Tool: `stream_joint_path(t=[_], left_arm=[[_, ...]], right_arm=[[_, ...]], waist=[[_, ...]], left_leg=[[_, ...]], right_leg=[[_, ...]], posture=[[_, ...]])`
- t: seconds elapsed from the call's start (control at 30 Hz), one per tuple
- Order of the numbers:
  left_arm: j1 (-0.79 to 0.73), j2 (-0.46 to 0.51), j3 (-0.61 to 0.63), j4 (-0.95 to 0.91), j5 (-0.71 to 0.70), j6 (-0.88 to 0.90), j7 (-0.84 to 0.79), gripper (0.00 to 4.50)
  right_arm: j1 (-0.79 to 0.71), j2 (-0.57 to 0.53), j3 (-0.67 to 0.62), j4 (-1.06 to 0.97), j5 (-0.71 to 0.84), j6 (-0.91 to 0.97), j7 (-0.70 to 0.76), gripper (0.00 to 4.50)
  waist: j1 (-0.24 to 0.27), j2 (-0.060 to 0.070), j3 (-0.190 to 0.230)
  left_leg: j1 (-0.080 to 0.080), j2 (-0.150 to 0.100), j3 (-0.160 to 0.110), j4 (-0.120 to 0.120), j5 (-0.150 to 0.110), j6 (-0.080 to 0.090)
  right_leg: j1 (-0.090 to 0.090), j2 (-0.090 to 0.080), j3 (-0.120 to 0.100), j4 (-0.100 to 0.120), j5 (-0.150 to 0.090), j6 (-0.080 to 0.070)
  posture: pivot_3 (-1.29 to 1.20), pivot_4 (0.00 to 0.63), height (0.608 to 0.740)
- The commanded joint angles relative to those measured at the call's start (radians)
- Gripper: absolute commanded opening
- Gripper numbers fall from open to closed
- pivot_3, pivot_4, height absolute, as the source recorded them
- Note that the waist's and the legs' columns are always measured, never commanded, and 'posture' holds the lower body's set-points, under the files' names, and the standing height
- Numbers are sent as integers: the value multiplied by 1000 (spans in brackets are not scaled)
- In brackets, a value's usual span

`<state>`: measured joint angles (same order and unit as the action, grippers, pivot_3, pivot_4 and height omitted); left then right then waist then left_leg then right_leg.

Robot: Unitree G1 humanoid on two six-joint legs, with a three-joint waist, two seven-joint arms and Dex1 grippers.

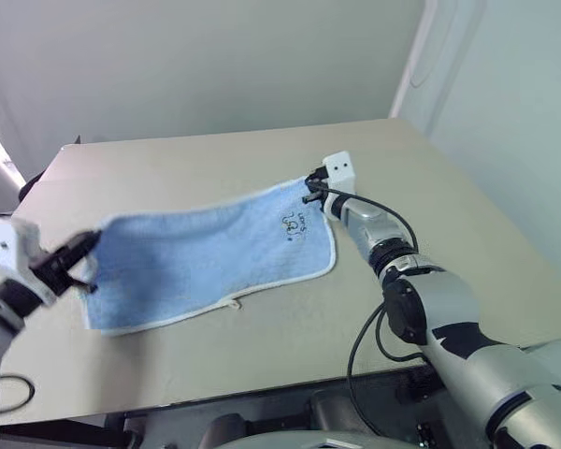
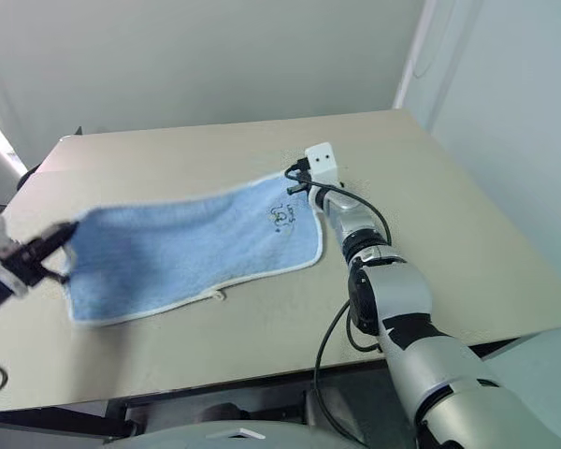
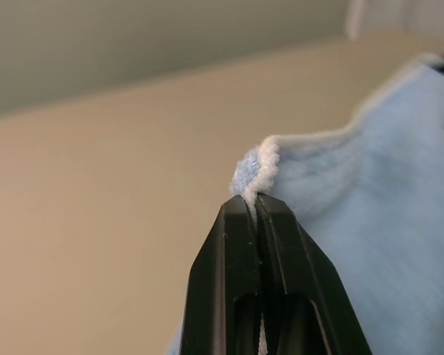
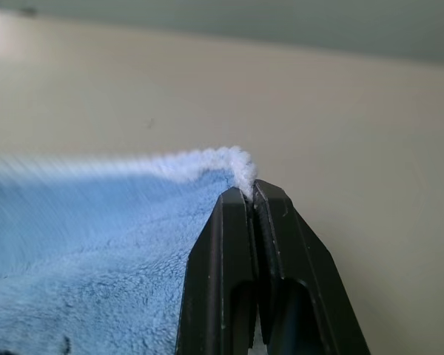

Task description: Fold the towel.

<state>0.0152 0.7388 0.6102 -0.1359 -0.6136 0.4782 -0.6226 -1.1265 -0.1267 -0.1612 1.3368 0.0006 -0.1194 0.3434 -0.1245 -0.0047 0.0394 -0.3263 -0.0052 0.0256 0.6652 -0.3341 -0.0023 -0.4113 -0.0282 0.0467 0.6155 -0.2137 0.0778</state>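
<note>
The light blue towel (image 1: 206,257) with white edging and a small dark mark near its right corner hangs stretched between my two grippers, its far edge lifted and its near edge drooping onto the tan table (image 1: 215,159). My left gripper (image 1: 92,241) is shut on the towel's left far corner (image 3: 253,174), pinching the white hem. On the right far corner (image 4: 233,163) my right gripper (image 1: 310,180) is shut as well. Both wrist views show the black fingers (image 3: 240,244) pressed together with cloth between them.
The table's front edge runs close below the towel, and its right edge (image 1: 505,224) lies beyond my right arm. A black cable (image 1: 369,337) loops along the right forearm. A grey wall stands behind the table.
</note>
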Motion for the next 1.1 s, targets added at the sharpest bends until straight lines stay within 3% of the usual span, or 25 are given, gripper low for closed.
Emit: stream_joint_path(t=[0.03,0.27,0.43,0.53,0.67,0.8,0.97,1.1], left_arm=[[-185,48,-55,191,114,-75,70,19],[-759,60,-240,874,369,-449,182,19],[-885,53,-309,1094,432,-659,112,19],[-805,44,-285,1046,378,-711,8,19],[-553,51,-260,839,310,-692,-130,19],[-310,52,-222,622,270,-651,-166,19],[-87,58,-165,450,244,-583,-170,19],[88,59,-131,309,229,-550,-212,19]], right_arm=[[-70,-23,-34,-37,27,-78,-24,0],[-139,-65,-41,-32,9,-189,-117,0],[-117,-101,-35,-63,0,-422,-91,0],[-39,-94,-46,-97,46,-559,48,0],[98,-84,-70,-177,140,-640,240,0],[237,-89,-83,-305,248,-641,402,0],[500,-142,-59,-603,402,-490,645,0],[699,-221,-33,-841,469,-301,731,0]], waist=[[2,0,0],[5,-3,-2],[-3,-2,-2],[-7,-2,-2],[-9,-2,-2],[1,-2,-2],[31,-3,-2],[54,-2,-1]], left_leg=[[0,0,0,0,0,0],[-16,-2,-2,0,3,-6],[-24,-2,-2,-3,6,-11],[-30,-1,-1,-5,6,-11],[-30,0,-1,-5,4,-7],[-29,0,-1,-2,3,-6],[-24,0,-1,0,3,-6],[-12,0,1,0,3,-6]], right_leg=[[0,0,0,0,0,0],[-16,-2,-2,3,2,0],[-25,-3,-2,3,2,0],[-31,-3,-1,3,2,0],[-31,-3,-1,3,2,0],[-30,-5,0,7,2,0],[-26,-6,-1,11,2,-1],[-15,-7,-2,10,1,-2]], posture=[[0,0,740],[0,0,740],[0,0,740],[0,0,740],[0,0,740],[0,0,740],[0,0,740],[0,0,740]])
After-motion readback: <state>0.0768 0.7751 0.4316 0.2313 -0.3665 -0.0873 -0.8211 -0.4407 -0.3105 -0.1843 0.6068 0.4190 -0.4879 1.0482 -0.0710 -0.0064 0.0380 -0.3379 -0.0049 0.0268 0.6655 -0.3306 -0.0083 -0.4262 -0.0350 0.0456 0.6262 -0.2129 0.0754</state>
